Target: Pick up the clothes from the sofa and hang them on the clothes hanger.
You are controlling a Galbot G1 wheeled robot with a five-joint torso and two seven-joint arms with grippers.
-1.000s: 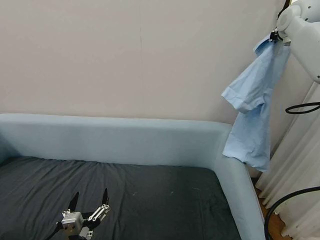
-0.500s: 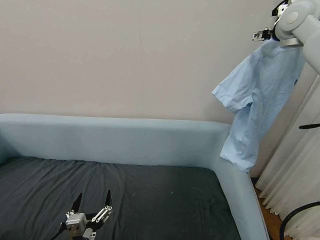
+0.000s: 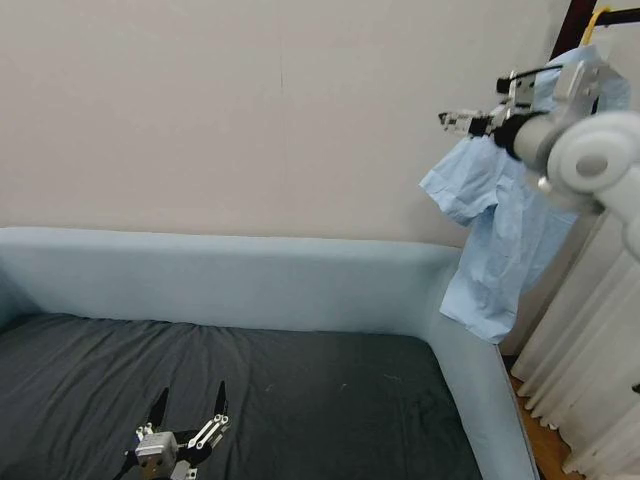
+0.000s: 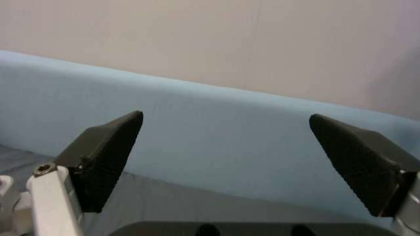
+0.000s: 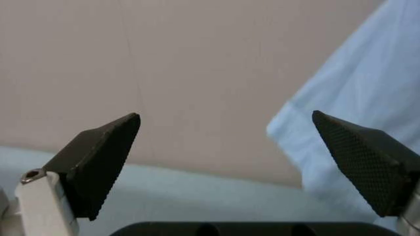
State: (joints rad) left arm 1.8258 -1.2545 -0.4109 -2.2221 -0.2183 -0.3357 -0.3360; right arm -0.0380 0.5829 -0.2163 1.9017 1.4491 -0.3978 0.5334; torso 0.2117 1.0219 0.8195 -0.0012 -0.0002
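A light blue short-sleeved shirt [image 3: 497, 235] hangs from the dark clothes hanger stand [image 3: 571, 24] at the upper right, its hem draping past the sofa's right arm. My right gripper [image 3: 471, 103] floats just left of the shirt's collar, open, with nothing between its fingers. The right wrist view has the shirt [image 5: 357, 93] beside one open finger [image 5: 364, 162], in front of the wall. High over the sofa's dark seat, my left gripper [image 3: 192, 395] is open and empty, facing the sofa's backrest [image 4: 223, 147].
The sofa has a pale blue backrest [image 3: 240, 280], a dark grey seat cushion [image 3: 310, 385] and a right arm [image 3: 480, 390]. White curtains [image 3: 590, 390] hang to the right of the sofa. A plain wall rises behind.
My right gripper has let go of the shirt and drawn away to the left and down. The shirt now hangs on the stand by itself. The left gripper sank slightly.
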